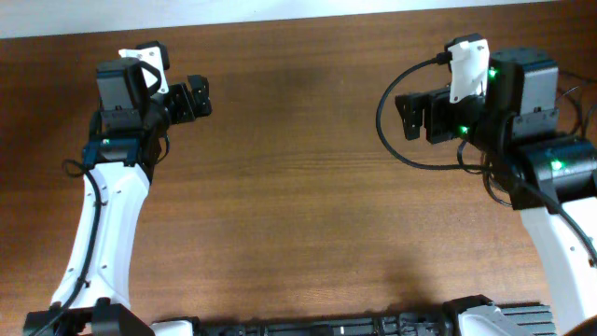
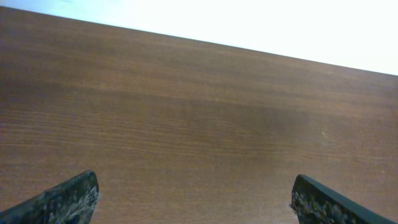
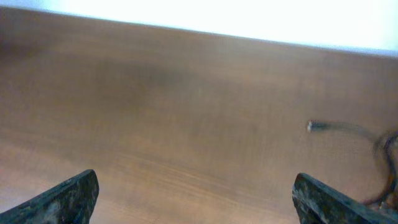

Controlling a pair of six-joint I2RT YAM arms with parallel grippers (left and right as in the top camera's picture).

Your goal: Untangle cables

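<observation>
One thin dark cable (image 3: 348, 129) with a small pale plug at its end shows, blurred, on the wooden table at the right of the right wrist view, off to the side of my right gripper (image 3: 195, 182). That gripper (image 1: 408, 117) is open, with only bare wood between its fingers. My left gripper (image 1: 198, 98) hovers at the far left, also open (image 2: 195, 184) and holding nothing. In the overhead view a black cord (image 1: 381, 117) loops from the right wrist camera mount round the right gripper; I cannot tell whether it is a task cable or the arm's own wire.
The brown wooden table (image 1: 298, 187) fills the view, with its far edge against a white background (image 2: 249, 18). The arm bases and a black rail (image 1: 326, 327) sit along the near edge.
</observation>
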